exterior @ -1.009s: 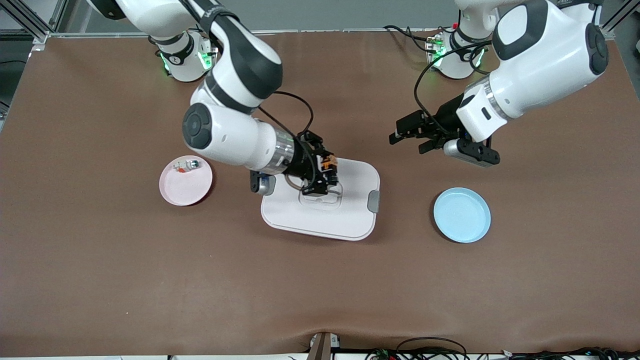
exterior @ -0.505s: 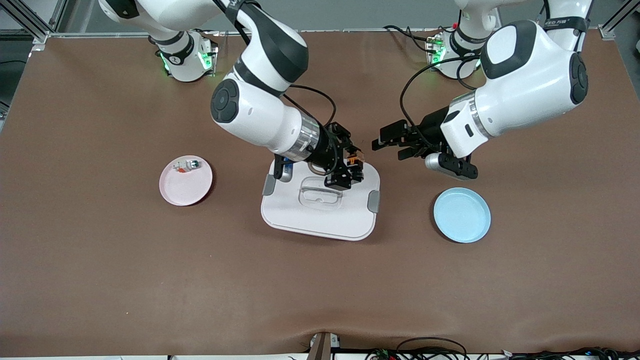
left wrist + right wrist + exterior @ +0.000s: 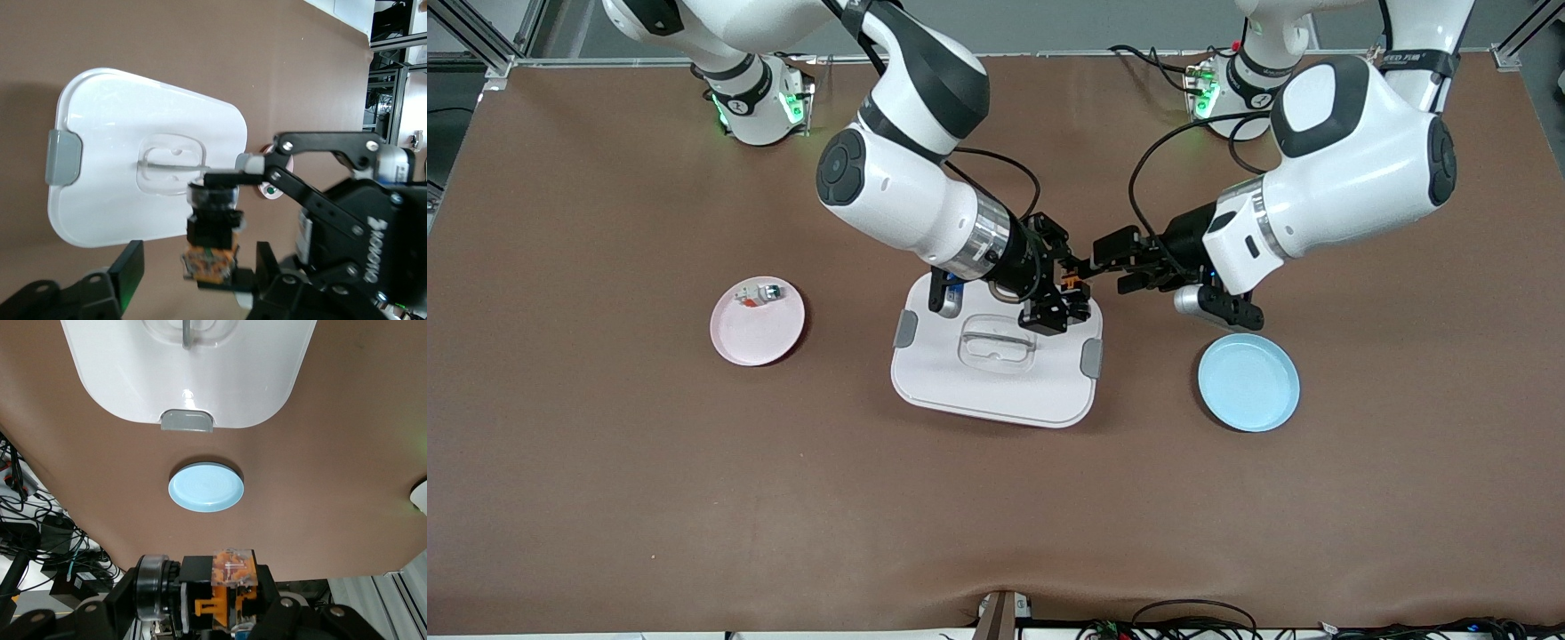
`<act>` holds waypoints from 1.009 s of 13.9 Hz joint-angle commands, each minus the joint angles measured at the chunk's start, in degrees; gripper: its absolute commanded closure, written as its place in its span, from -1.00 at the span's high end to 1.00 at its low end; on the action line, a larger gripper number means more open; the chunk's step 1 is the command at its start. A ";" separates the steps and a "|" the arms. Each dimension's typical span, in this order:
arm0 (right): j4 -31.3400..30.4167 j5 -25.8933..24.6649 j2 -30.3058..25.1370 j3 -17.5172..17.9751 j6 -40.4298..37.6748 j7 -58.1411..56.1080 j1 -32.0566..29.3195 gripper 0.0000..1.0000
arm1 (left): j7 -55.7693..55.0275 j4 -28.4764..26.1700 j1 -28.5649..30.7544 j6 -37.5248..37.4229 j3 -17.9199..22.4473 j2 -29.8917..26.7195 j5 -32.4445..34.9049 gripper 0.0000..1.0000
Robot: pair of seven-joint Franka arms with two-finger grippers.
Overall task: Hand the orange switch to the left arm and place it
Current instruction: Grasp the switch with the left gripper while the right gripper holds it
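Observation:
My right gripper [image 3: 1069, 290] is shut on the orange switch [image 3: 1071, 284] and holds it over the corner of the white box [image 3: 996, 384] toward the left arm's end. In the right wrist view the switch [image 3: 231, 587] sits clamped between the right gripper's [image 3: 230, 603] fingers. My left gripper [image 3: 1108, 263] is open and meets the switch head-on. In the left wrist view its fingers [image 3: 132, 268] stand wide on either side of the switch's orange end [image 3: 212, 252], not touching it. The box [image 3: 120, 167] lies below.
A pink plate [image 3: 757, 322] with a white-grey part [image 3: 758, 293] lies toward the right arm's end. A blue plate [image 3: 1248, 384] lies toward the left arm's end, beside the box, and shows in the right wrist view [image 3: 205, 487]. Cables run along the table's near edge.
My right gripper has carried the switch across the box toward the left arm's end. My left gripper has moved in toward it, and its open fingers now flank the switch.

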 commanded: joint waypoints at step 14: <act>5.08 1.56 1.94 -0.22 3.41 2.41 0.60 -1.00 | 1.00 1.13 -1.42 1.74 -0.40 1.62 -0.16 -1.00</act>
